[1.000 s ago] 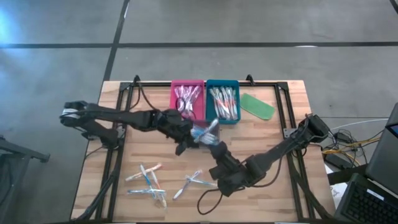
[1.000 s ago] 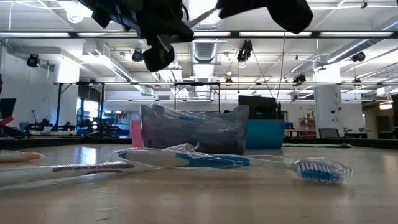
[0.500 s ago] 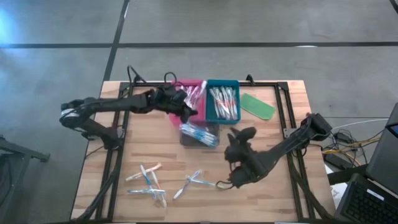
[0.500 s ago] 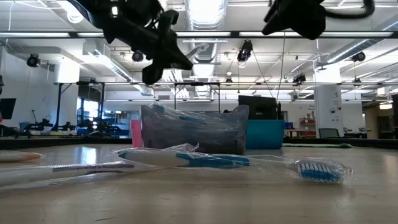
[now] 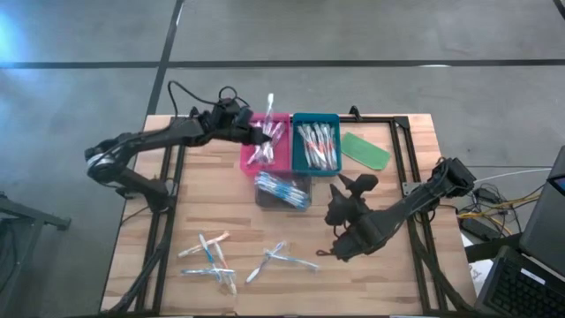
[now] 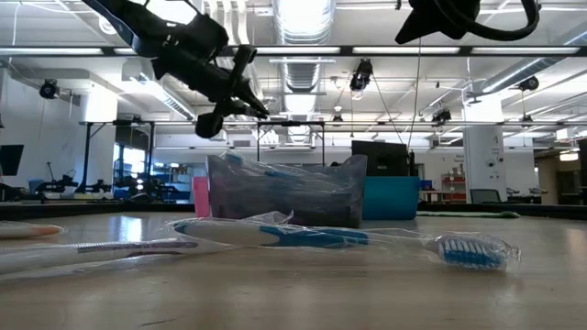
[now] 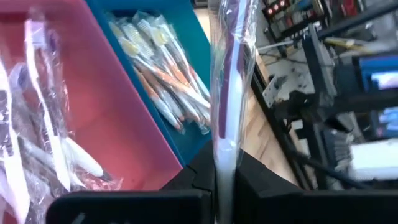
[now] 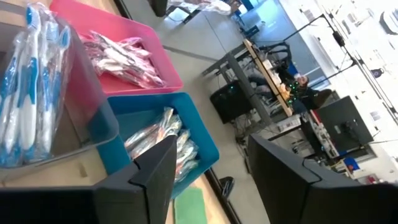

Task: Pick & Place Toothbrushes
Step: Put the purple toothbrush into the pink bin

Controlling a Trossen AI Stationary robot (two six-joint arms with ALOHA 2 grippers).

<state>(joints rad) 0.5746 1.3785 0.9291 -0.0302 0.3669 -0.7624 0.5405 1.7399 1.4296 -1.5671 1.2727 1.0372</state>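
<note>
While stretched across table's left half, left gripper (image 5: 259, 134) hangs above pink plastic tray (image 5: 281, 164), jaws clamped on wrapped pink-accented toothbrush (image 5: 268, 113) standing upright. Pink tray: wrapped pink toothbrushes (image 8: 118, 59). Clear smoky bin (image 5: 264, 197), just in front of trays: wrapped blue toothbrushes (image 5: 282, 189). Teal plastic tray (image 5: 296, 141): orange-accented toothbrushes (image 5: 319, 145). Right gripper (image 5: 356, 185), raised near bin, fingers spread, empty. Loose toothbrushes (image 5: 212, 261) at front.

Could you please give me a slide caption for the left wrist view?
Left gripper holds a wrapped purple toothbrush above the pink tray, beside the blue tray.
</note>
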